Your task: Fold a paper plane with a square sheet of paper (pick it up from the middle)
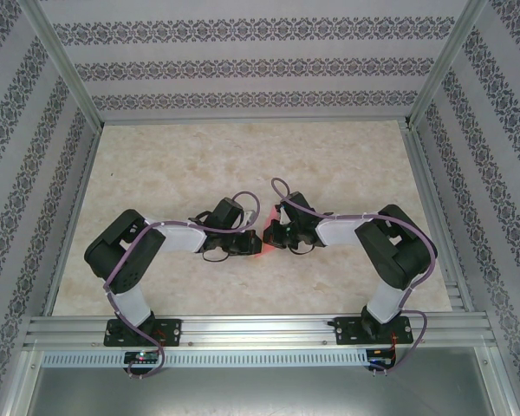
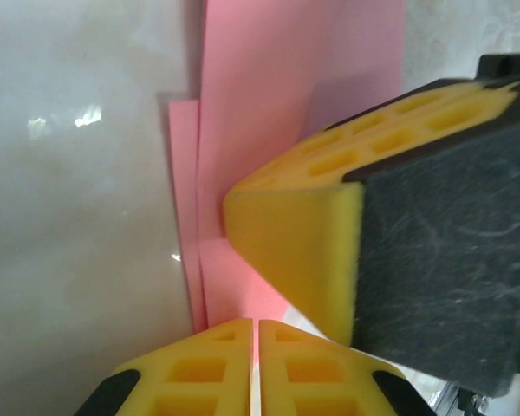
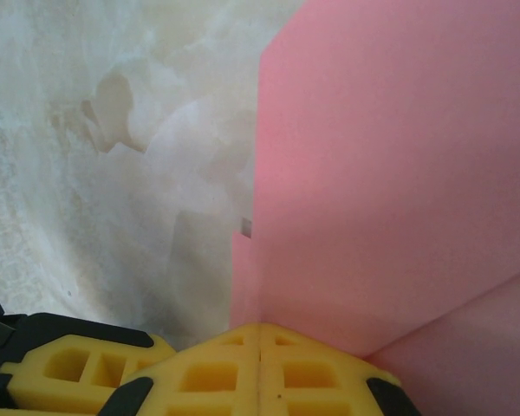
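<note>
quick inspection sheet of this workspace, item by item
surface: pale marbled table
job's things: pink paper on the table between the grippers, folded, layers overlapping
clutter: nothing seen
grippers: left gripper slightly open, at the paper's edge; right gripper shut, tips against the paper
cables: purple cables looped along both arms
surroundings: patterned walls, aluminium frame
</note>
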